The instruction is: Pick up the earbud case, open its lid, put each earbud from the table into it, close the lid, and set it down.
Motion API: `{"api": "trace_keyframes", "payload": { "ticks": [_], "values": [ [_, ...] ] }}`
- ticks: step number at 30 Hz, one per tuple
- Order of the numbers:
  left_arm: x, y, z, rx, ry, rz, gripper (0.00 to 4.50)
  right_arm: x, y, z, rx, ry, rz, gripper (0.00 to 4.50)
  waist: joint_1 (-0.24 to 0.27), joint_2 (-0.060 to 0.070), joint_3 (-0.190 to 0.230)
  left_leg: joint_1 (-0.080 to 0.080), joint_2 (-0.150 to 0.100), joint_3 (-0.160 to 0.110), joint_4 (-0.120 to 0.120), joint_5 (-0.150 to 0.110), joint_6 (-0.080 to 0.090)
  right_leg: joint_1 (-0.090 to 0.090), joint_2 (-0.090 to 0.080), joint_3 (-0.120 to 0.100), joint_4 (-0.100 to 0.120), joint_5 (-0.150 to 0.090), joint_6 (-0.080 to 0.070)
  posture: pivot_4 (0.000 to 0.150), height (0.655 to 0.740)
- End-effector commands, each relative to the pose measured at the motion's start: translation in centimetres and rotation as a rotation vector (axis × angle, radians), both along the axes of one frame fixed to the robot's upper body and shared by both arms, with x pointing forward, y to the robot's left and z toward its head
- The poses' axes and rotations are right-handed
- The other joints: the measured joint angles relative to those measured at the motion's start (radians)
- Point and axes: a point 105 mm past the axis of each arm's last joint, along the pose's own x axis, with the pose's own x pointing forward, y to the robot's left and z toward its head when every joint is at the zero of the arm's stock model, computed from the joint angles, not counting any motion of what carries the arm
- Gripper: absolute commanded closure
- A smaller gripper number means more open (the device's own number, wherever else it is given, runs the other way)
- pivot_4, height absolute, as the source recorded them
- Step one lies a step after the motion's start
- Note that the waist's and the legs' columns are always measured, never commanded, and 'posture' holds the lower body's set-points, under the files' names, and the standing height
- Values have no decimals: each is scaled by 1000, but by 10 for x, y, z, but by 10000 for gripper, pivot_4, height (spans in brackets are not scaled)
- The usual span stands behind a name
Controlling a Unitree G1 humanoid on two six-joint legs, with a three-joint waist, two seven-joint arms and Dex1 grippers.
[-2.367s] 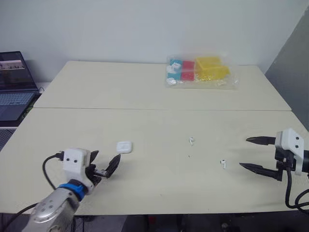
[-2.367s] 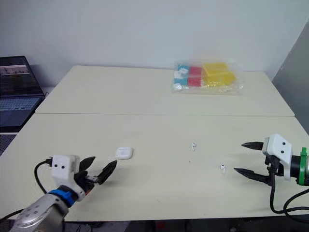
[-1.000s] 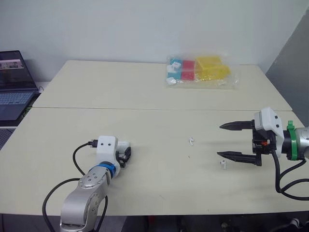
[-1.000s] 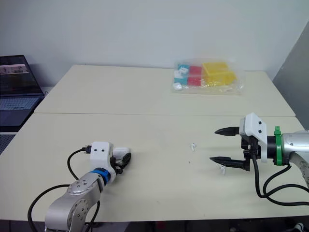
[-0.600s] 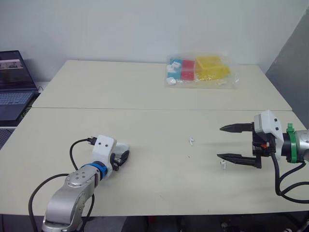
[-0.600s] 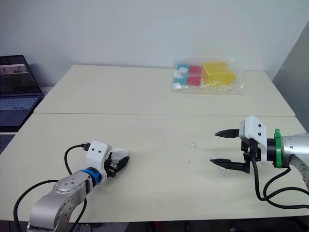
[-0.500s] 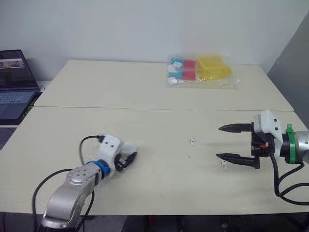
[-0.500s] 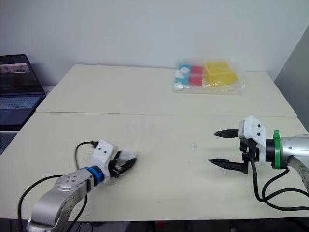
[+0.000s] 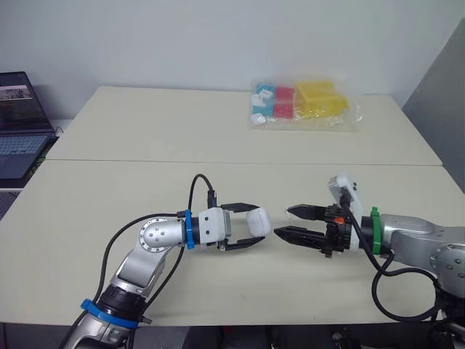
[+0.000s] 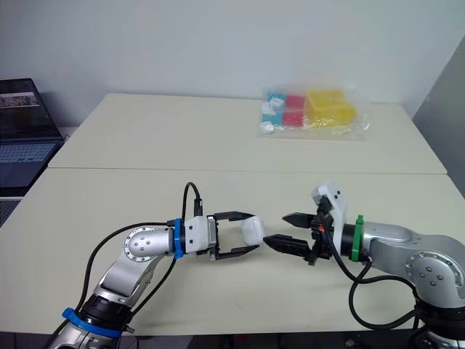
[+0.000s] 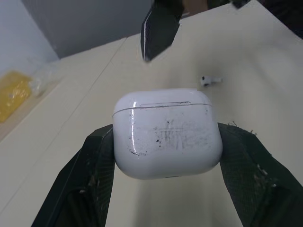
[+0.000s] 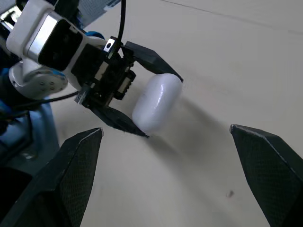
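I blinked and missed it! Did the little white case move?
Yes. The earbud case, clamped in the left gripper, went toward the robot's right, ending up in front of the bag of blocks.

The earbud case [image 11: 166, 132] is smooth, glossy white plastic, its front dulled by fine grey scuffs and dark specks, and the earbud [image 11: 209, 80] looks like the same shiny white plastic. The fingers [image 11: 97, 175] of the left gripper [image 9: 256, 224] and those of the right gripper [image 9: 282, 222] are matt black with a finely grained, slightly rough face, the left ones flecked with pale dust. The table [image 9: 145, 131] has a pale cream top, smooth and matt, and the bag [image 9: 304, 105] is clear, crinkled plastic film with a sheen.
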Motion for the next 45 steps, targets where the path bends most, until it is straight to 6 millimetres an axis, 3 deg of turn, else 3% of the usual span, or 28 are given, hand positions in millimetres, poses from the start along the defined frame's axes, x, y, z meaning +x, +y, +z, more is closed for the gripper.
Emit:
{"api": "trace_keyframes", "payload": {
  "ticks": [1, 10, 25, 28, 37, 45],
  "values": [
    [-2, -4, 9, -11, -81, -53, 17012, -1, 9, 1, 30, 45, 18, 0, 0, 0, 0, 0, 0, 0, 0, 0, 0, 0, 0, 0, 0, 0, 0, 1500, 7400],
    [-4, -6, 10, -31, -118, -70, 17012, 3, 31, -6, 84, 177, 48, 0, -1, 0, 0, 0, 1, 0, 1, 0, 0, 0, 1, 0, 1, -2, 4, 1500, 7400],
    [-2, -5, 10, -47, -129, -41, 17012, 7, 34, -17, 63, 250, 67, 0, -3, 0, 0, 0, 1, -1, 1, 0, 0, 0, 1, 0, 1, -2, 5, 1500, 7400],
    [-2, -5, 10, -49, -130, -40, 17012, 9, 35, -18, 63, 251, 65, 6156, -3, 0, 0, 0, 1, -1, 1, 0, 0, 0, 1, 0, 1, -2, 5, 1500, 7400],
    [-4, -5, 11, -53, -132, -51, 17013, 15, 34, -20, 83, 261, 53, 37159, -3, 0, 0, 0, 1, -1, 1, 0, 0, 0, 1, -1, 1, -2, 5, 1500, 7400],
    [-4, -6, 12, -50, -139, -61, 17013, 14, 35, -19, 99, 271, 62, 37294, -3, 0, 0, 0, 1, -1, 1, 0, 0, 0, 1, 0, 1, -2, 5, 1500, 7400]
  ]
}}
